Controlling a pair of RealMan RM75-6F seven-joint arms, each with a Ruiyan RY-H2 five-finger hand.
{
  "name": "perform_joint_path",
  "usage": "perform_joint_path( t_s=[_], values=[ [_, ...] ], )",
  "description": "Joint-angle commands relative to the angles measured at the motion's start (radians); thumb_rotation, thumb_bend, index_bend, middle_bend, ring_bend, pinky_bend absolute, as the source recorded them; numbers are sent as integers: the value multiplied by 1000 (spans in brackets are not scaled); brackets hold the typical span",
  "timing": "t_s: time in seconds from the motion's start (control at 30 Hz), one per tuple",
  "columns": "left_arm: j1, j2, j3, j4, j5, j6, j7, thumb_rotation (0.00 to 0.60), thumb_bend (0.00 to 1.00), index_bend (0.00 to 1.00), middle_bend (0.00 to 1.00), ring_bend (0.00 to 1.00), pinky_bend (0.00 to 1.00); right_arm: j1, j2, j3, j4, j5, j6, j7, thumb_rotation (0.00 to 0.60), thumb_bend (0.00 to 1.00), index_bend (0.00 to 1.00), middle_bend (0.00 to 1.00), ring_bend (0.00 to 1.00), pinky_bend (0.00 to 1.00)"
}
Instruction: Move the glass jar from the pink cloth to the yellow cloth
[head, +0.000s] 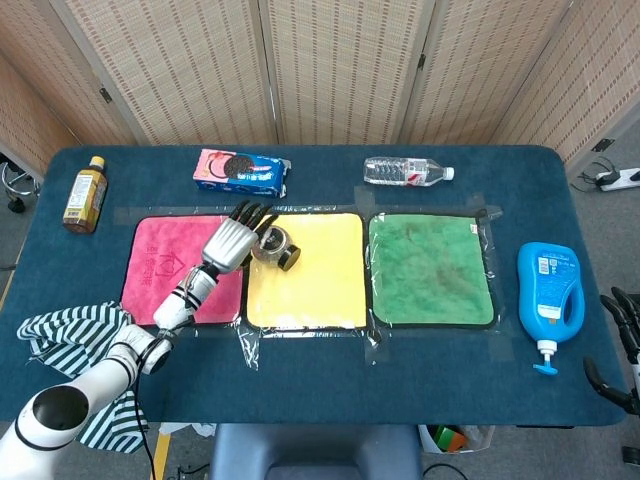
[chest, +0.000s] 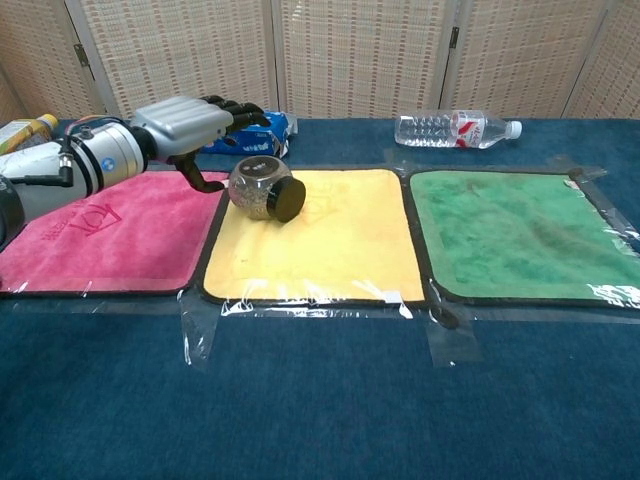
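Note:
The glass jar (head: 274, 246) (chest: 260, 190) lies on its side on the yellow cloth (head: 310, 275) (chest: 320, 240), near that cloth's far left corner, with its black lid facing the front right. My left hand (head: 230, 240) (chest: 185, 125) hovers just left of and above the jar, over the pink cloth's (head: 160, 270) (chest: 100, 235) right edge. Its fingers are spread and hold nothing. Only dark fingertips of my right hand (head: 625, 320) show at the head view's right edge.
A green cloth (head: 430, 270) lies right of the yellow one. Along the back are a water bottle (head: 405, 171), a cookie pack (head: 240, 171) and a tea bottle (head: 84, 194). A blue detergent bottle (head: 549, 290) lies far right, a striped cloth (head: 70, 340) front left.

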Motion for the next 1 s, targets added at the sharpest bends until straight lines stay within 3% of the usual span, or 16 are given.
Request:
perform_joint_path(
  t_s=[0.03,0.53,1.0],
  values=[
    [15,1,-29,2,-49,-30,52,600,347,35,36,52,72,-1,0,-1,-1,-2,2,-1,600,452,0,49,70,0],
    [-40,-84,-90,103,-123,-110,126,600,348,54,50,58,81,-10,12,-4,-26,-3,16,-25,600,451,0,49,70,0],
    [-77,-101,-84,54,-95,-95,108,600,347,60,52,58,77,-22,10,-4,-14,6,27,-10,600,452,0,49,70,0]
  ],
)
